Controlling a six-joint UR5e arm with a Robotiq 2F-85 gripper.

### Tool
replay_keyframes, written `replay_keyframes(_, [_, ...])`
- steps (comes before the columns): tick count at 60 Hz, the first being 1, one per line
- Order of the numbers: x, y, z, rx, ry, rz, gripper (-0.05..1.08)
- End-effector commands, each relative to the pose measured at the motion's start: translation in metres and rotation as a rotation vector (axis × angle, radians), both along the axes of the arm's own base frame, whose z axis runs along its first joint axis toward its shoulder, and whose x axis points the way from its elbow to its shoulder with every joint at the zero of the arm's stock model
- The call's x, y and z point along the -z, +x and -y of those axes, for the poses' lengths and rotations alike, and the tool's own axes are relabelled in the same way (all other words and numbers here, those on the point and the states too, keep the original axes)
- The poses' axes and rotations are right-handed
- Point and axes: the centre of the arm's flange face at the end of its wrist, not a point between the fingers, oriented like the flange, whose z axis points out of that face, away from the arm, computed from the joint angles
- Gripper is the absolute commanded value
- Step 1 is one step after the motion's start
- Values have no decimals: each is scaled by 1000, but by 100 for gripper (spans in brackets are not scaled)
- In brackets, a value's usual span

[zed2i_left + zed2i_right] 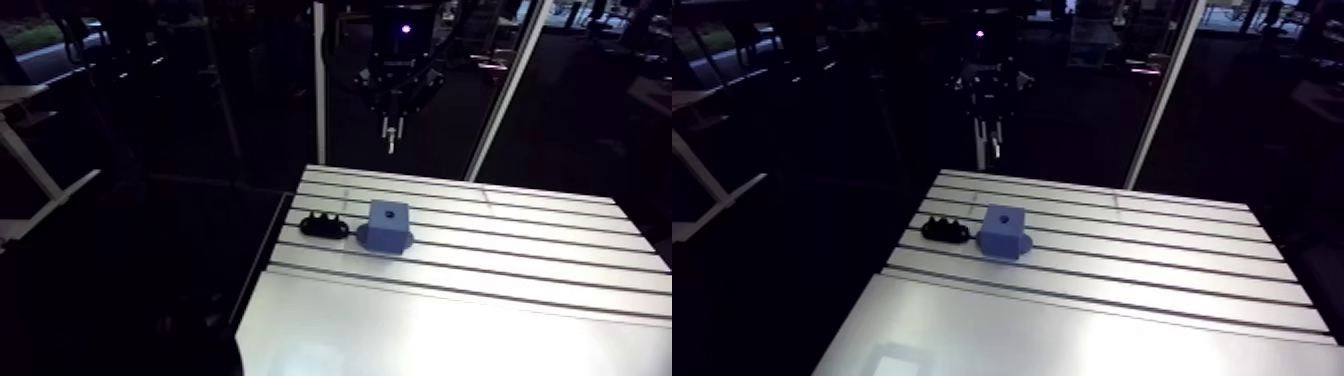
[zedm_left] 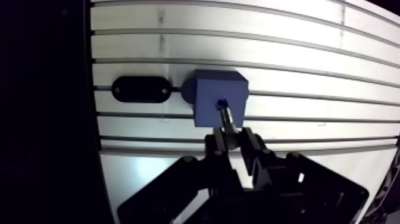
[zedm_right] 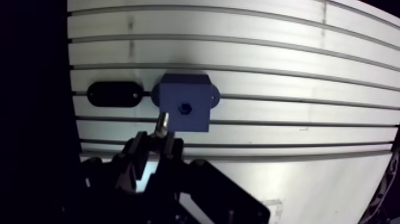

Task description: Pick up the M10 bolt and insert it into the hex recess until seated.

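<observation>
**Bolt in my grip, high over the table**

My gripper (image 2: 232, 138) is closed down narrow on the bolt (image 2: 227, 122). My two fingers (image 2: 218, 142) pinch its lower part, and its shaft sticks out ahead of them. Ahead of the bolt's tip is the blue block (image 2: 209, 89), with a small dark hole (image 2: 221, 104) in its top face. In one eye of the wrist view the tip lies over that hole, and in the other it falls beside the block's near corner. I cannot tell how well the two are lined up.

Just beside the block lies a black oval holder (image 2: 141, 89), and both rest on the same slot (image 2: 297, 94). The table (image 2: 309, 68) is pale bare metal with long parallel slots running across it. Past its edge everything is dark.

The arm view shows something the wrist view does not: my gripper (image 1: 392, 128) hangs in the air over the table's far edge, well apart from the block (image 1: 386, 226). The bolt (image 1: 391, 140) points straight down as a thin pale sliver. This view also shows rounded bumps on top of the holder (image 1: 324, 226). Both views show my grip itself.
</observation>
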Motion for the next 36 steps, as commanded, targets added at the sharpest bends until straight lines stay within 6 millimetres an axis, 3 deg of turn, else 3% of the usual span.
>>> replay_keyframes(1, [0, -5, -22, 42, 0, 23, 104])
replay_keyframes(7, [-2, -8, -28, 58, -2, 23, 104])
replay_keyframes(16, [2, -3, -16, 35, -4, 31, 104])
replay_keyframes(36, [-2, 6, -13, -33, -4, 50, 103])
